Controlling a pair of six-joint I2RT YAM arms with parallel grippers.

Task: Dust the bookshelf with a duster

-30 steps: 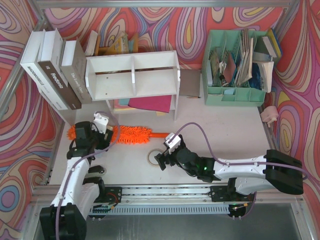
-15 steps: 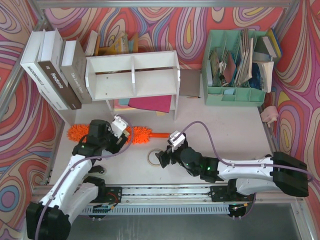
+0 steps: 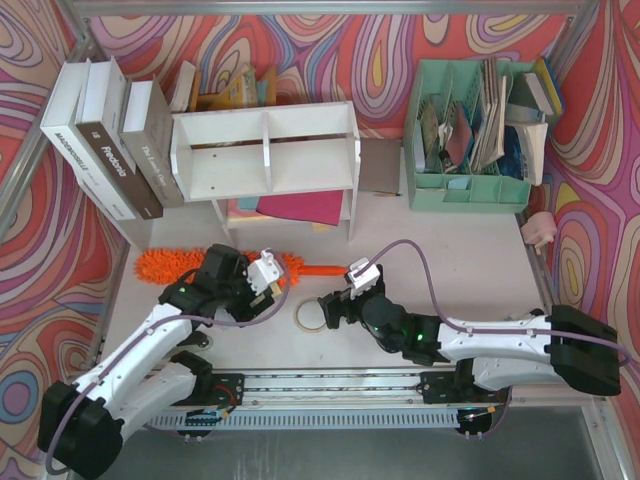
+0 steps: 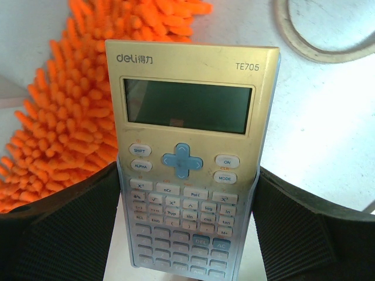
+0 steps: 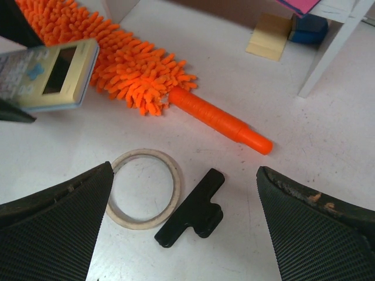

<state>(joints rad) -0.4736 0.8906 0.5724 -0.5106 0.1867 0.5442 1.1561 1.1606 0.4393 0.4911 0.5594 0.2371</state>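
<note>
Looking down from the top view: swirl-patterned walls (image 3: 330, 45), red, pink and purple, close three sides of a white table (image 3: 450, 250). One bookshelf (image 3: 265, 150), white, two compartments, stands at the back. Only this view shows it whole; the right wrist view catches just a bit of it. Three big books (image 3: 105, 140) lean at the bookshelf's left, and one green organizer (image 3: 465, 190) stands to the bookshelf's right. One duster (image 3: 170, 264) lies flat on the table in front of the bookshelf, apart from it, fluffy end toward the bookshelf's left side, handle toward its right leg.

Two arms. Left gripper (image 3: 258, 275) hangs over the duster's middle, jaws pinching one calculator (image 4: 187, 158) by its long edges. The lettering "deli TE705" reads in the left wrist view alone. Right gripper (image 3: 335, 308) sits in front of the bookshelf's right half, jaws spread wide, nothing between. One tape ring (image 3: 308, 316) lies just beside it. One small black part (image 5: 192, 209) next to the ring shows only in the right wrist view.
</note>
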